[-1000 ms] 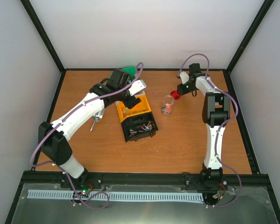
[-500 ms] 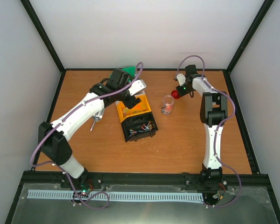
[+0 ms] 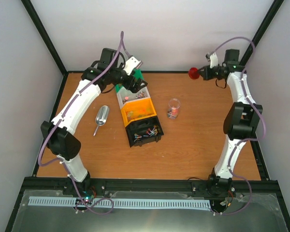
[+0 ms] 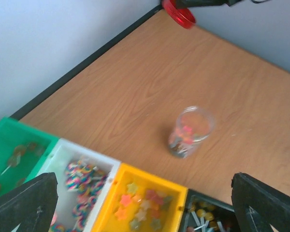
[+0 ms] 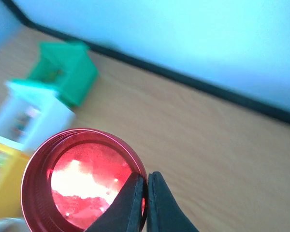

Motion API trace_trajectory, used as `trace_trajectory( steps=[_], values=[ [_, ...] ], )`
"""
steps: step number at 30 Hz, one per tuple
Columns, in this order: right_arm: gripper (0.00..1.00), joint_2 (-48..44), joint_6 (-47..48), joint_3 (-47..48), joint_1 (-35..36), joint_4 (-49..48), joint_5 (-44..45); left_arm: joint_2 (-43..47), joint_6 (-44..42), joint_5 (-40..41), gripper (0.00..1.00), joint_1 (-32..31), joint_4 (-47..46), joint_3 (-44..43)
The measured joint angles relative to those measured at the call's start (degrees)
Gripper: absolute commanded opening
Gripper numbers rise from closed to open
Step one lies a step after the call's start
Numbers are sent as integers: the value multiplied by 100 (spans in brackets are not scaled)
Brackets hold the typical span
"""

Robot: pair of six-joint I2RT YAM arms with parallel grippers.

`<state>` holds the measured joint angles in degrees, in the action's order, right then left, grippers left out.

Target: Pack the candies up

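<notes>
My right gripper pinches the rim of the red lid, well apart from the clear jar, while my left gripper hangs wide open and empty over the row of bins, and seemingly only a few candies lie in that jar on the surface, leaving filling and capping.

Nothing legible anywhere; any print is probably too small or blurred
</notes>
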<state>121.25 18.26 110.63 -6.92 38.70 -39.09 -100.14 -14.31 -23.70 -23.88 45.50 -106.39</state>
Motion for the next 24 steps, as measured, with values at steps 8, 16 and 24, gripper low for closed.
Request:
trace_trajectory(
  steps=[8,16,24],
  values=[
    [3,-1849,-1604,-1388,245,-2111,-1928,533,254,-1394,100,-7,-745,330],
    [3,-3556,-1722,-3281,898,-4769,-1434,48,2050,-3386,100,-9,-1565,-678],
    [3,-4463,-396,-4489,1661,-7023,-79,-151,4841,-4913,100,-7,-3703,-197]
  ],
)
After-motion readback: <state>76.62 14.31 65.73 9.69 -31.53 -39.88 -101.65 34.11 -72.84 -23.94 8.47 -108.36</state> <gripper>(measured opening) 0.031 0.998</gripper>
